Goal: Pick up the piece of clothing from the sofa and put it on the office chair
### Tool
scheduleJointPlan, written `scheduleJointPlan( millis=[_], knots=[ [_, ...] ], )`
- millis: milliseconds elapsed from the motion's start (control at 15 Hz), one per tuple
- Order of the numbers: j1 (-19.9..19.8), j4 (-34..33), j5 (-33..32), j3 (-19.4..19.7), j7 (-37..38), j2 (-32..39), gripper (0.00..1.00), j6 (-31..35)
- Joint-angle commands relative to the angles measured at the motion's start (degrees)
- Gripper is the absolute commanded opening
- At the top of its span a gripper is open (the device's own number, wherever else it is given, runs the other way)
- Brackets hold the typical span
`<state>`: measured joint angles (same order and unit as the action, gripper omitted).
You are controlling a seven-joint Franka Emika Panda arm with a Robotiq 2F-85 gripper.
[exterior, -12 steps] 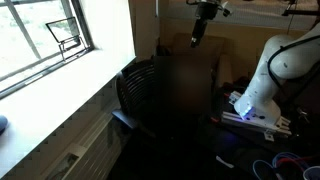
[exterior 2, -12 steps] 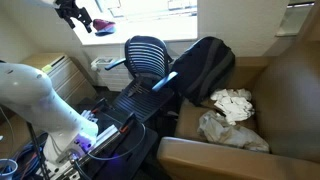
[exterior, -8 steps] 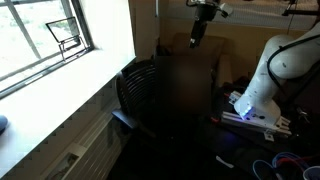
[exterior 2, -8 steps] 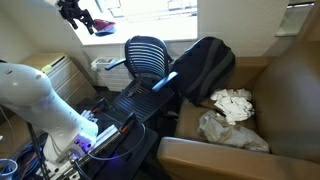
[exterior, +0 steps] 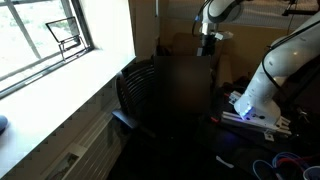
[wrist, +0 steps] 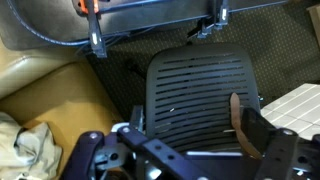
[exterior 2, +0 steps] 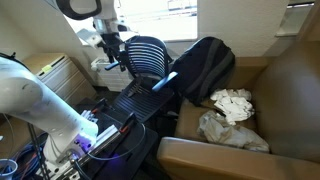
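Observation:
A crumpled cream piece of clothing (exterior 2: 232, 103) lies on the tan leather sofa (exterior 2: 290, 95), with a second pale bundle (exterior 2: 228, 131) in front of it. It also shows at the lower left of the wrist view (wrist: 22, 145). The black office chair (exterior 2: 147, 57) stands left of the sofa; its slatted seat fills the wrist view (wrist: 195, 90). My gripper (exterior 2: 112, 50) hangs just left of the chair back, far from the clothing. In the wrist view the gripper (wrist: 170, 135) is open and empty. It is dim in an exterior view (exterior: 209, 45).
A black backpack (exterior 2: 205, 65) leans between the chair and the sofa. The robot base (exterior 2: 85, 135) with cables and a lit purple strip sits at the lower left. A bright window (exterior: 45, 35) and its sill run along one wall.
The arm has come down from the top of the picture, and the gripper now hangs lower, close beside the chair back. The clothing has not moved.

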<state>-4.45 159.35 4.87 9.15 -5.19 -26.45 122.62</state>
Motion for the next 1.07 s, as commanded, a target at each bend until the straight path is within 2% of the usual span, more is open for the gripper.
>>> scheduleJointPlan(
  millis=[0,133,200,267,333,600,800,867,933,1000],
  knots=[
    [-1.3,-0.2,0.2,0.3,-1.2,1.8,1.0,-0.1],
    [-1.0,-0.8,0.3,0.0,-1.1,2.2,1.0,-0.1],
    [-1.3,1.2,-1.1,-1.9,1.6,0.1,1.0,3.4],
    [-1.5,-0.2,-0.2,-1.1,1.9,4.3,1.0,3.3],
    [-2.9,-1.5,0.4,0.0,4.6,10.6,1.0,6.1],
    [-8.1,0.1,-1.2,3.5,8.7,21.3,1.0,19.2],
    [-11.5,-0.2,2.0,7.8,7.8,31.6,1.0,29.1],
    [-12.5,-2.9,3.8,8.8,7.0,36.6,1.0,29.0],
    [-11.0,0.0,1.2,7.4,8.1,28.9,1.0,26.5],
    [-11.7,-0.5,1.2,8.2,7.4,31.4,1.0,27.1]
  ],
)
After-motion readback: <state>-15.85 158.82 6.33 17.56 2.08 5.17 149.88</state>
